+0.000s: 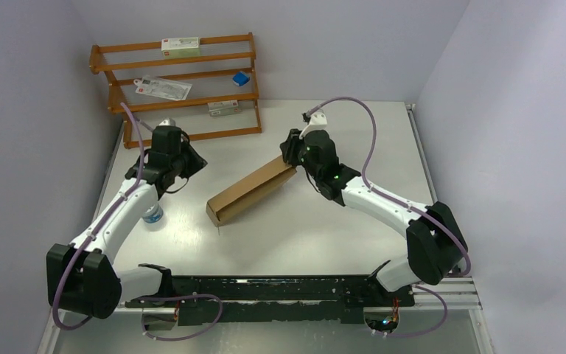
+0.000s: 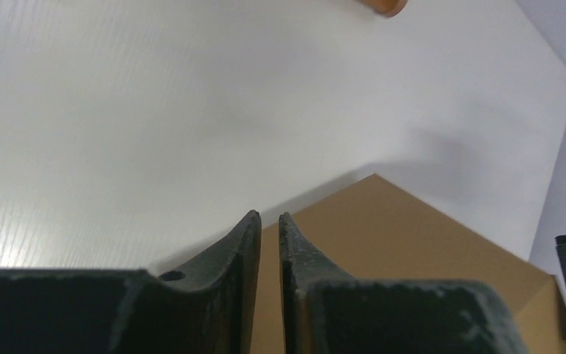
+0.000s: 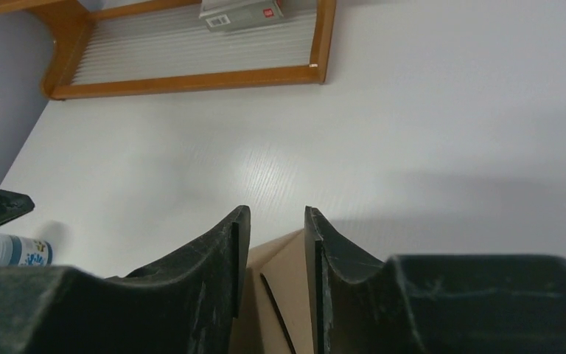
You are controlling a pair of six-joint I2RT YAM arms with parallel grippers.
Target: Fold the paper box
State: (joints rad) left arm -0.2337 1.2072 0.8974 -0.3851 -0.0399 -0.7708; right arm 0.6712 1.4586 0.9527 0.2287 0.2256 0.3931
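Table (image 1: 324,243): white top under both of your arms, carrying everything named below
Rack (image 1: 191,137): wooden, shelved, in the back corner just beyond your left hand and well apart from your right hand
Paper box (image 1: 250,190): plain brown cardboard, long and flat, in the middle of the table between your two hands; its long axis runs on a slant, the far end at your right hand and the near end free, reaching toward your left arm's side; only the overhead view shows you this whole length and slant
Right gripper (image 3: 277,210): the nearer hand, right at the box's far end; its own wrist view shows cardboard filling the gap between the two fingers, so it looks pinched on that end, though the fingers hide the exact contact; the overhead view cannot show you this
Left gripper (image 2: 269,215): fingers pressed almost together, a thin slit between them and nothing in it; the box lies ahead of it and off to its right, apart from it, one corner pointing away from the hand; by my judgement the free end is this hand's to reach
Bottle (image 1: 152,215): small, white with blue print, on the table beneath your left forearm, behind that hand
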